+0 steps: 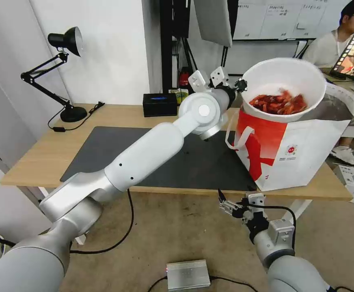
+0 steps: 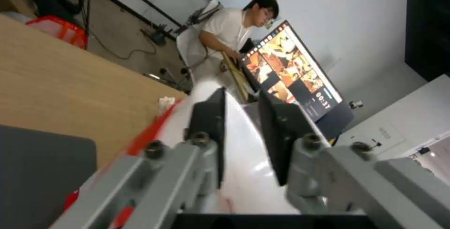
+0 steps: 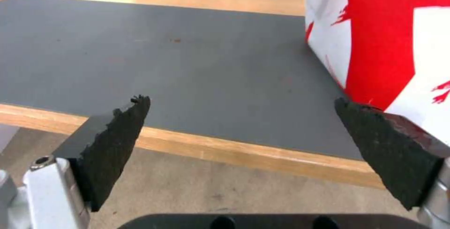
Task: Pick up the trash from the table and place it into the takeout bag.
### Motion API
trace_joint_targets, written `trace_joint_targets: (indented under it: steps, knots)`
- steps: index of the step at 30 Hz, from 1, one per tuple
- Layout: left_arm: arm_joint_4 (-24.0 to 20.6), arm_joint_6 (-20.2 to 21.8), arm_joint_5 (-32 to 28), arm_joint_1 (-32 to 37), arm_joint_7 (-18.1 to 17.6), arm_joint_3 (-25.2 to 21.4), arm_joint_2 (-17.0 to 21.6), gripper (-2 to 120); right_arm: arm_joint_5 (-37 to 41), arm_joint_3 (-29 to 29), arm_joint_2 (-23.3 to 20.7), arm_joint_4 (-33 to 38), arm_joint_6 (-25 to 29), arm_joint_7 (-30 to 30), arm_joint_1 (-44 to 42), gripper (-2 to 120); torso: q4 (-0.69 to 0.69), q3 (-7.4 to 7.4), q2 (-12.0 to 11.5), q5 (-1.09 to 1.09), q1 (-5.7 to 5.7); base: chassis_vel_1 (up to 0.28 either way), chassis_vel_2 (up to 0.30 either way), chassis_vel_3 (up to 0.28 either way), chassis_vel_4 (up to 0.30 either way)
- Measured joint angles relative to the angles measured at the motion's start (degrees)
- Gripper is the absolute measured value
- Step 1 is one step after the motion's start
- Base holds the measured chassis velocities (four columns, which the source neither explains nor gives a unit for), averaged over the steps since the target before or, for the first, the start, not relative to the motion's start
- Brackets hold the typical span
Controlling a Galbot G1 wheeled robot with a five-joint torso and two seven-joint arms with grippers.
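Observation:
My left gripper [image 1: 238, 86] is opening at the rim of the white round bowl [image 1: 284, 73], which holds red shell scraps [image 1: 280, 104]. The bowl is tilted and hangs over the open top of the takeout bag [image 1: 303, 152], a white-and-red tote standing at the right end of the table [image 1: 35, 158]. In the left wrist view the two dark fingers [image 2: 209, 123] stand apart at the white bowl wall [image 2: 244, 158]. My right gripper [image 1: 225, 202] is open below the table's front edge, near the bag [image 3: 384, 39], with nothing between its fingers [image 3: 117, 141].
A dark grey mat [image 1: 201, 162] covers the middle of the table. A black box [image 1: 159, 104] and a black desk lamp [image 1: 63, 73] stand along the back edge. A silver box [image 1: 188, 274] with cables lies on the floor in front.

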Motion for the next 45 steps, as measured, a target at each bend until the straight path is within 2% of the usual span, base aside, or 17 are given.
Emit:
trace_joint_targets:
  steps: [6, 13, 14, 17, 20, 26, 28, 29, 31, 33, 35, 36, 37, 40, 41, 44, 45]
  knots:
    - [-0.2, 0.1, -0.1, -0.3, 0.0, 0.0, 0.6, 46, 0.0, 0.0, 0.0, 0.0, 0.0, 0.0, 0.0, 100, -0.01, 0.00, 0.0, 0.00, 0.00, 0.000, 0.000, 0.000, 0.000]
    - [-1.0, 0.1, -0.2, -0.5, 0.0, 0.0, 1.6, 75, 0.0, 0.0, 0.0, 0.0, 0.0, 0.0, 0.0, 100, -0.01, 0.00, 0.0, 0.00, 0.00, 0.000, 0.000, 0.000, 0.000]
    - [-1.0, 0.1, -0.2, -0.5, 0.0, 0.0, 1.6, 75, 0.0, 0.0, 0.0, 0.0, 0.0, 0.0, 0.0, 100, -0.01, 0.00, 0.0, 0.00, 0.00, 0.000, 0.000, 0.000, 0.000]
    - [-1.6, 0.0, 0.4, -0.5, 0.3, 0.3, 2.8, 91, 0.0, 0.0, 0.0, 0.0, 0.0, 0.0, 0.0, 100, -0.01, 0.00, 0.0, 0.00, 0.00, 0.000, 0.000, 0.000, 0.000]
    - [-2.1, -0.1, 2.3, -0.3, 1.3, 1.2, 4.1, 99, 0.0, 0.0, 0.0, 0.0, 0.0, 0.0, 0.0, 100, -0.01, 0.00, 0.0, 0.00, 0.00, 0.000, 0.000, 0.000, 0.000]
    - [-5.1, -1.2, 7.0, 0.9, 4.6, 3.5, 9.3, 100, 0.0, 0.0, 0.0, 0.0, 0.0, 0.0, 0.0, 100, -0.01, 0.00, 0.0, -0.01, 0.00, 0.000, 0.000, 0.000, 0.000]
    - [-6.5, -2.7, 11.9, 2.1, 6.5, 4.3, 12.3, 100, 0.0, 0.0, 0.0, 0.0, 0.0, 0.0, 0.0, 100, -0.01, 0.00, 0.0, -0.01, 0.00, 0.000, 0.000, 0.000, 0.000]
    - [-6.5, -2.7, 11.9, 2.1, 6.5, 4.3, 12.3, 100, 0.0, 0.0, 0.0, 0.0, 0.0, 0.0, 0.0, 100, -0.01, 0.00, 0.0, -0.01, 0.00, 0.000, 0.000, 0.000, 0.000]
    - [-7.8, -4.4, 18.5, 3.7, 9.5, 5.1, 15.9, 100, 0.0, 0.0, 0.0, 0.0, 0.0, 0.0, 0.0, 100, -0.01, 0.00, 0.0, -0.01, 0.00, 0.000, 0.000, 0.000, 0.000]
    - [-8.1, -4.7, 20.0, 4.2, 10.1, 5.2, 16.8, 100, 0.0, 0.0, 0.0, 0.0, 0.0, 0.0, 0.0, 100, -0.01, 0.00, 0.0, -0.01, 0.00, 0.000, 0.000, 0.000, 0.000]
    - [-9.5, -5.7, 26.7, 6.9, 13.5, 5.3, 22.0, 100, 0.0, 0.0, 0.0, 0.0, 0.0, 0.0, 0.0, 100, 0.00, 0.00, 0.0, -0.02, 0.00, 0.000, 0.000, 0.000, 0.000]
    - [-9.5, -6.1, 29.3, 8.3, 15.4, 4.9, 24.5, 100, 0.0, 0.0, 0.0, 0.0, 0.0, 0.0, 0.0, 100, 0.00, 0.00, 0.0, -0.02, 0.00, 0.000, 0.000, 0.000, 0.000]
    - [-9.5, -6.1, 29.3, 8.3, 15.4, 4.9, 24.5, 100, 0.0, 0.0, 0.0, 0.0, 0.0, 0.0, 0.0, 100, 0.00, 0.00, 0.0, -0.02, 0.00, 0.000, 0.000, 0.000, 0.000]
    - [-10.0, -6.8, 33.1, 12.2, 17.9, 2.3, 29.6, 100, 0.0, 0.0, 0.0, 0.0, 0.0, 0.0, 0.0, 100, 0.01, 0.00, 0.0, -0.04, 0.00, 0.000, 0.000, 0.000, 0.000]
    - [-10.0, -6.8, 33.1, 12.2, 17.9, 2.3, 29.6, 100, 0.0, 0.0, 0.0, 0.0, 0.0, 0.0, 0.0, 100, 0.01, 0.00, 0.0, -0.04, 0.00, 0.000, 0.000, 0.000, 0.000]
    - [-12.7, -6.9, 36.3, 17.3, 21.0, -2.2, 34.6, 100, 0.0, 0.0, 0.0, 0.0, 0.0, 0.0, 0.0, 100, -0.01, 0.00, 0.0, -0.01, 0.00, 0.000, 0.000, 0.000, 0.000]
    - [-12.7, -6.9, 36.3, 17.3, 21.0, -2.2, 34.6, 100, 0.0, 0.0, 0.0, 0.0, 0.0, 0.0, 0.0, 100, -0.01, 0.00, 0.0, -0.01, 0.00, 0.000, 0.000, 0.000, 0.000]
